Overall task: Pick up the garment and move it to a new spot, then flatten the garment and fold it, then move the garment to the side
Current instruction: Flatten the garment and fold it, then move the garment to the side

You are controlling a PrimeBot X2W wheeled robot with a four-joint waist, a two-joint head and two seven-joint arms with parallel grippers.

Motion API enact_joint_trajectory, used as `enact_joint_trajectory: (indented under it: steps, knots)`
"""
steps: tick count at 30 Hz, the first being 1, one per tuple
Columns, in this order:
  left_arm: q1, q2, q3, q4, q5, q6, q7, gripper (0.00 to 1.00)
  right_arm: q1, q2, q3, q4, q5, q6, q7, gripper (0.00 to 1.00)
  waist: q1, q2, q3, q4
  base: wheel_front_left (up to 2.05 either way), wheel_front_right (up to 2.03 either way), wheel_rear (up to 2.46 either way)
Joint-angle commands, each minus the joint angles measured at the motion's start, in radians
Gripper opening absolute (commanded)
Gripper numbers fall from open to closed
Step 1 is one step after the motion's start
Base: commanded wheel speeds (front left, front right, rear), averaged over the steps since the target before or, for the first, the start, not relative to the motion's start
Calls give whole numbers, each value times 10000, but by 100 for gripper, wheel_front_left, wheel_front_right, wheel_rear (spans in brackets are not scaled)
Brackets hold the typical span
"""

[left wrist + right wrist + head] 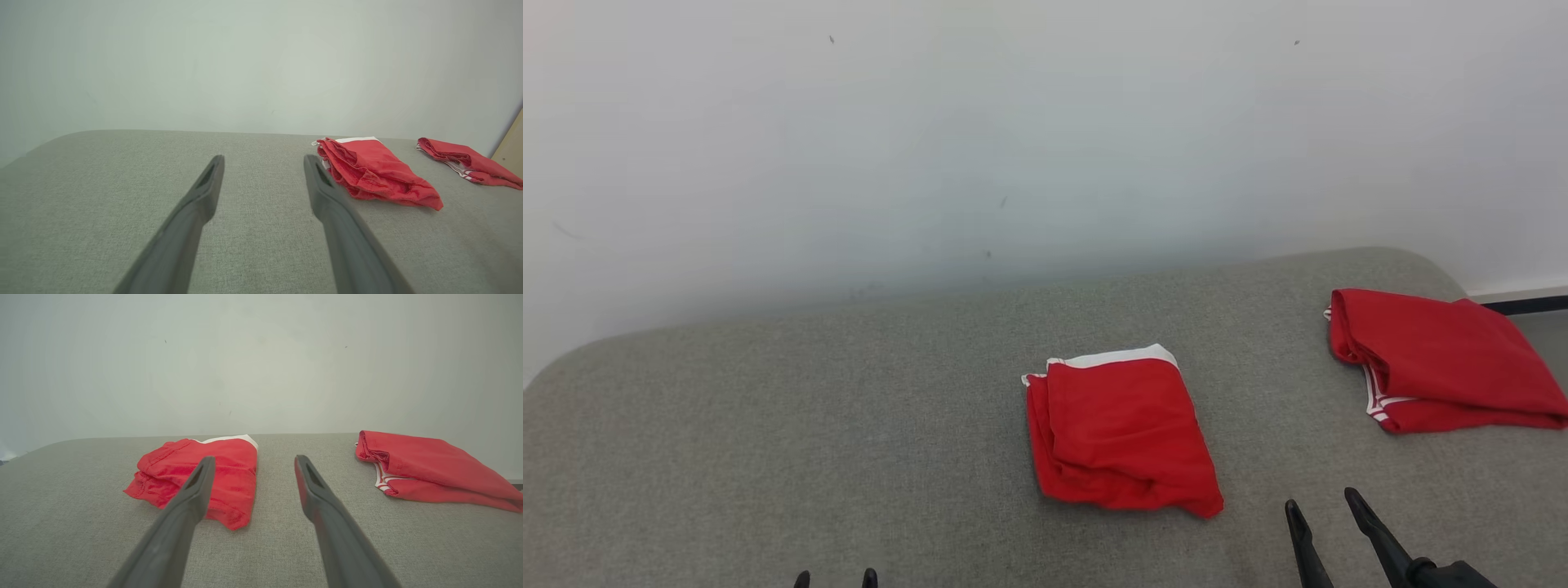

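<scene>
A folded red garment [1123, 433] with a white band along its far edge lies in the middle of the grey cushioned surface [768, 425]. From the wrists I see the same garment [374, 173] [200, 473]. My right gripper [1327, 510] [253, 477] hovers open near the front edge, just right of the garment, nothing between its fingers. Only the tips of my left gripper [836, 578] show at the bottom edge; in the left wrist view the left gripper [263, 179] stands open and empty, well left of the garment.
A second folded red garment [1441, 359] [429, 473] [466, 161] with white stripes lies at the far right of the surface. A pale wall [1013, 122] rises directly behind. The left half of the cushion is bare fabric.
</scene>
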Motion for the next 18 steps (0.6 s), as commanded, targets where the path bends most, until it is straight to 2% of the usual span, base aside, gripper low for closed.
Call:
enact_joint_trajectory:
  steps: [1, 18]
  knots:
    - [175, -1, 94, -68, 48, -32, -28, 100, 154, -43, 15, -72, -16, -13, -33, 100, 1, -1, -27, 24, 0, 0, 0]
    - [184, -4, 74, 3, 20, -43, -28, 100, 174, -103, 103, -35, 241, -13, -34, 100, 1, -1, -69, 89, 0, 0, 0]
